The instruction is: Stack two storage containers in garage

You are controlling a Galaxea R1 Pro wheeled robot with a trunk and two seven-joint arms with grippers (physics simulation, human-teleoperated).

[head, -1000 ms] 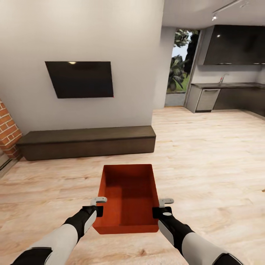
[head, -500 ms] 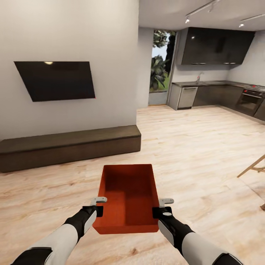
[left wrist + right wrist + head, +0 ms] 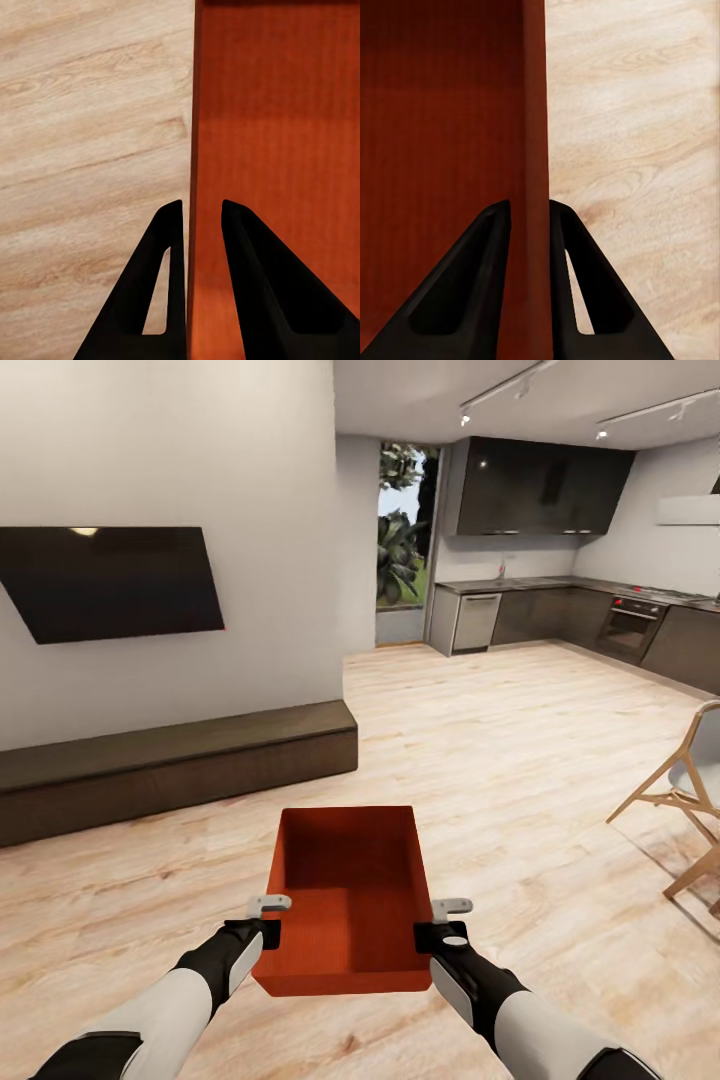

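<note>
Black wall TV (image 3: 105, 582) mounted on a pale wall, above a long dark low bench (image 3: 170, 765) set against that wall. Light wood plank flooring (image 3: 520, 760) running back toward a kitchen with dark cabinets (image 3: 540, 490), a built-in oven (image 3: 628, 630) and a dishwasher (image 3: 475, 622). Glass door (image 3: 400, 540) showing green foliage outside. Wooden-legged chair (image 3: 690, 790) at the far right edge, partly cut off. Track lights (image 3: 500, 390) on the ceiling.

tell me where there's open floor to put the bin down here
Bare wood floor runs from the bench across to the chair and on toward the kitchen cabinets. There is also bare floor left of the bin, in front of the bench. It gets tight by the chair legs at the right edge.
</note>
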